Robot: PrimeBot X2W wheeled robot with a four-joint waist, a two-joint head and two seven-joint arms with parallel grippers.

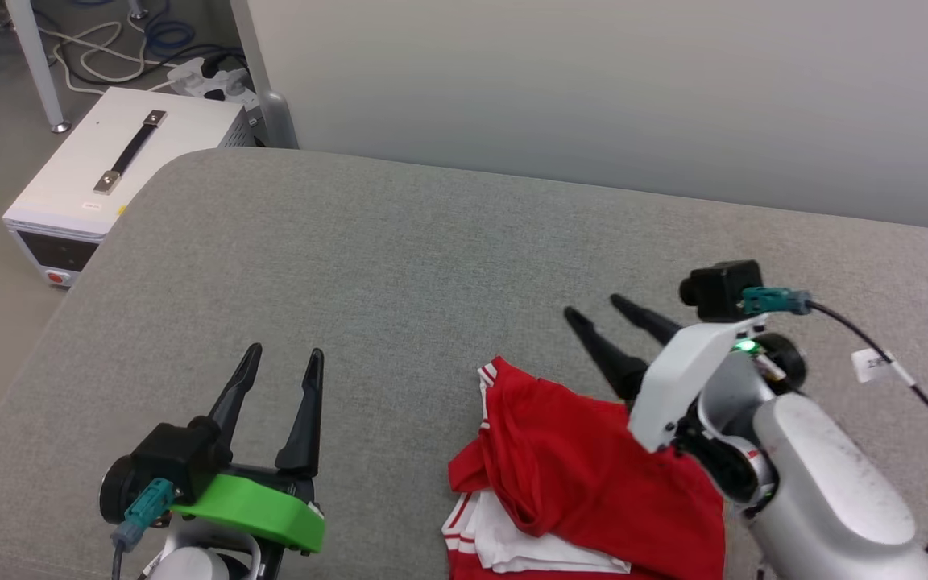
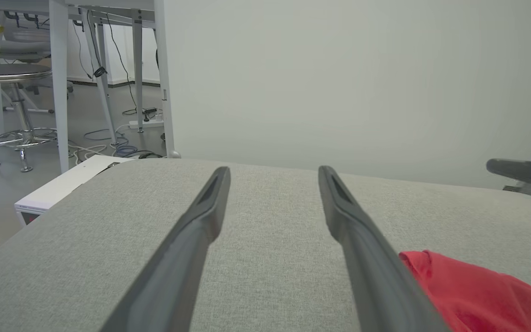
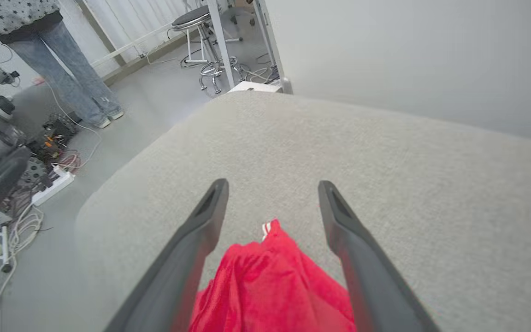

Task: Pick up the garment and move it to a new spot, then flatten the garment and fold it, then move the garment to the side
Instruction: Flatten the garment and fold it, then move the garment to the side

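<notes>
The garment (image 1: 585,475), red with white sleeves and striped trim, lies crumpled on the grey padded table (image 1: 399,258) at the lower right of the head view. Above its right part hovers my right gripper (image 1: 597,310), open, fingers apart and pointing up-left; the right wrist view has the red cloth (image 3: 270,286) lying between and below the fingers, not pinched. My left gripper (image 1: 283,358) stands open to the left of the garment, nothing between its fingers. A red edge of the garment (image 2: 477,290) lies at the lower right of the left wrist view.
A white box (image 1: 109,169) with a black handle stands on the floor off the table's far left corner, with cables (image 1: 109,48) behind it. A grey wall (image 1: 593,89) backs the table. A person's legs (image 3: 62,64) stand on the floor; stools (image 2: 12,92) are further off.
</notes>
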